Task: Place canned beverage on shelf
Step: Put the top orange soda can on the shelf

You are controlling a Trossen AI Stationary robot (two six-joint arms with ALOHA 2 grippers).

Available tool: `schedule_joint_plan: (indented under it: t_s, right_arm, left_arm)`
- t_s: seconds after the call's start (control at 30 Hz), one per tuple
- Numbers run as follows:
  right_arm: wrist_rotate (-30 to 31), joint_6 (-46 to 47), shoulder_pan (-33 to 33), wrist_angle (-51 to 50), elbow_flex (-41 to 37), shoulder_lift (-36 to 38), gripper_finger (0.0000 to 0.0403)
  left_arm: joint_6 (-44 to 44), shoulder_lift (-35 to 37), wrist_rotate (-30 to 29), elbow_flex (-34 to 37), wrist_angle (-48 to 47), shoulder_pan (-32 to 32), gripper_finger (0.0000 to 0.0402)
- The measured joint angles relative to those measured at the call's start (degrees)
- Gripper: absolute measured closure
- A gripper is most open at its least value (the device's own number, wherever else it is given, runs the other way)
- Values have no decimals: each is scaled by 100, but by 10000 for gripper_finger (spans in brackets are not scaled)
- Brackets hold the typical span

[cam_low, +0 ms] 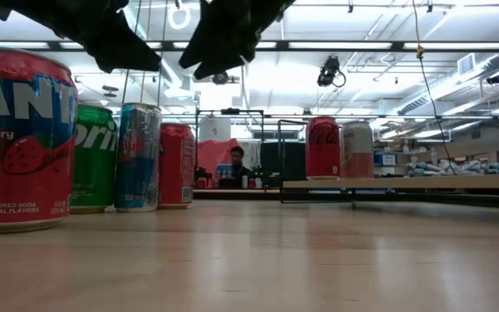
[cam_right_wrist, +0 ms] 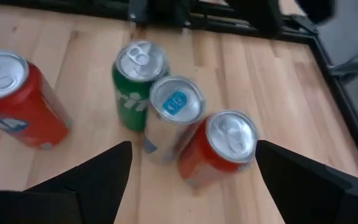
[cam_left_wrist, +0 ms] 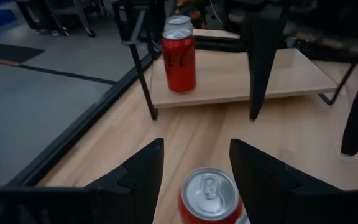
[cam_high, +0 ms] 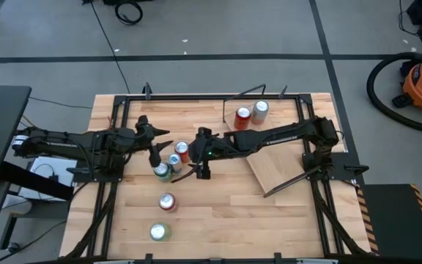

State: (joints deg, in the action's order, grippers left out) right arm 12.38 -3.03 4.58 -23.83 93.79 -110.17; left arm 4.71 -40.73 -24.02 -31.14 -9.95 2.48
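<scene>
While both arms are reaching in over the counter, the shelf is lying askew at about three o'clock from the middle, already carrying a red can and a silver-topped can at its one o'clock end.

A cluster of three cans is standing upright near the centre of the counter: a green can, a blue-and-silver can and a red cola can, touching or nearly so in a short row. Two more, a strawberry can and a green-topped can, are standing apart toward six o'clock.

The right pincer is hovering above the cluster with its fingers spread wide and gripping nothing; in its wrist view the blue-and-silver can and the red cola can are sitting between the two fingers. The left pincer is approaching from nine o'clock, its fingers also apart and empty, with the red cola can's top showing in the gap between them.

These cans are looking rigid, smooth-walled and likely full, so fairly heavy for their size and apt to slip or tip. A grasp across the middle of the cylinder wall, below the rim, seems safest. The neighbours are crowding the cola can, so a finger may be nudging one over as it descends.
</scene>
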Motion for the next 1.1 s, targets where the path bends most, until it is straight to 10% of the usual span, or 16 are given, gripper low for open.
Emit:
schedule_joint_plan:
  t_s: [1.1]
  right_arm:
    - [-155,-468,-367,260,-12,-136,50]
  left_arm:
    - [498,-214,-80,-293,-739,-5,207]
